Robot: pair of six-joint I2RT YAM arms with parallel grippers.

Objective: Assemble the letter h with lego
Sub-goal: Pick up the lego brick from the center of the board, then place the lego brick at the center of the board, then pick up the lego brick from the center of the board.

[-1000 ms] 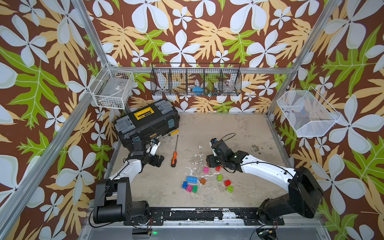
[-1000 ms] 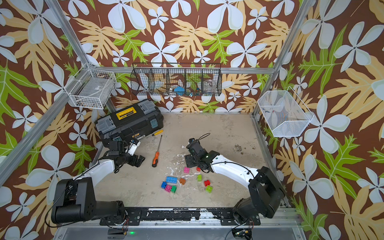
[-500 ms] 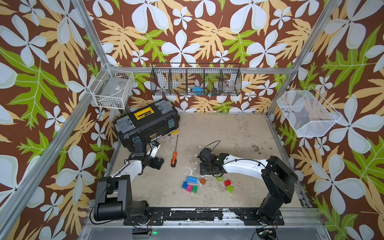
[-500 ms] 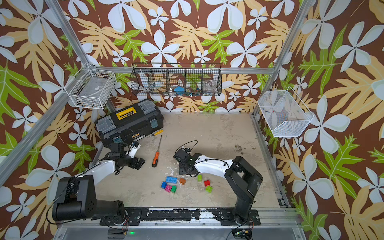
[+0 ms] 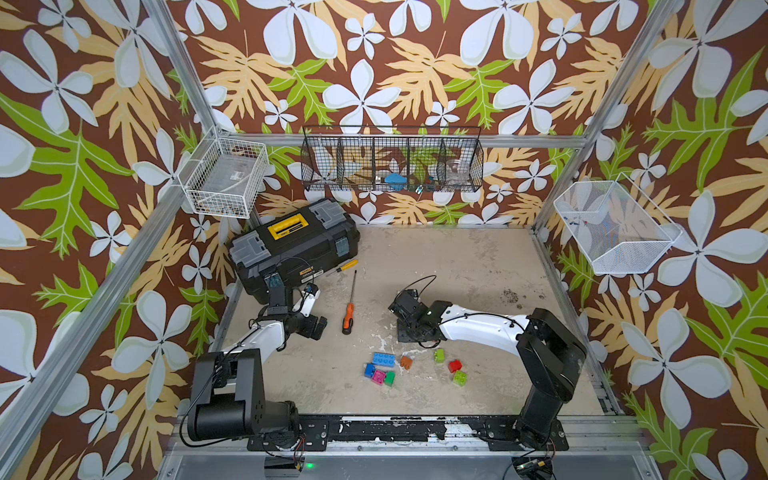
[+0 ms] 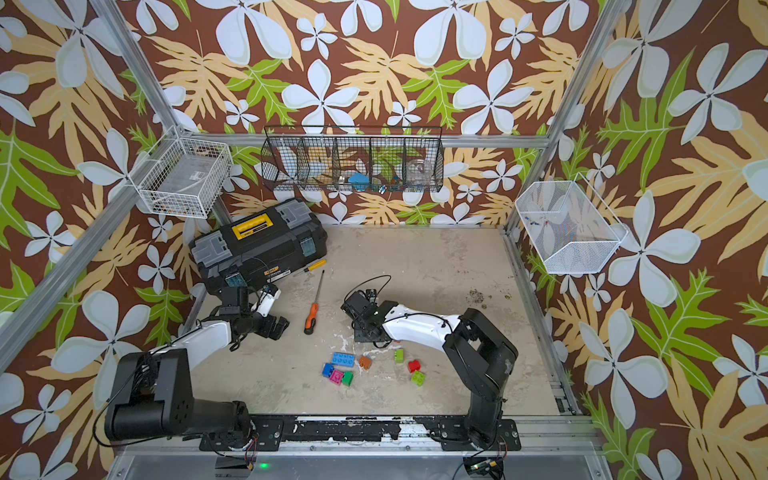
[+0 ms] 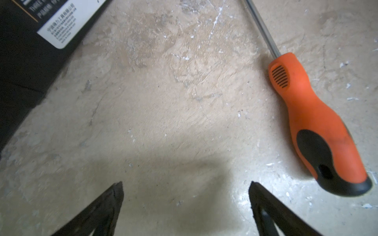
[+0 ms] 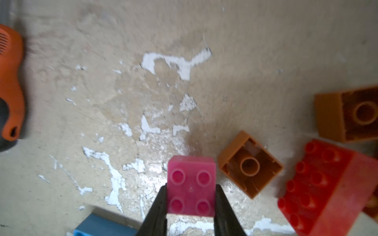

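One pink brick (image 8: 191, 179) clamped in right pincer (image 8: 191, 187) | left pincer (image 7: 185, 183) wide apart | red brick (image 8: 327, 190) cut off at frame edge

The right arm (image 5: 478, 328) has folded in, its elbow now raised, carrying the right gripper (image 8: 191, 187) a little leftward and down over the pink brick (image 8: 191, 173); its jaws have narrowed onto the brick's sides.

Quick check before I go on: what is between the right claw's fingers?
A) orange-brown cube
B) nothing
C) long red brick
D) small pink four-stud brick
D: in the right wrist view the right claw has its black fingers against both sides of the small pink four-stud plastic brick; the long red studded brick lies apart, untouched.
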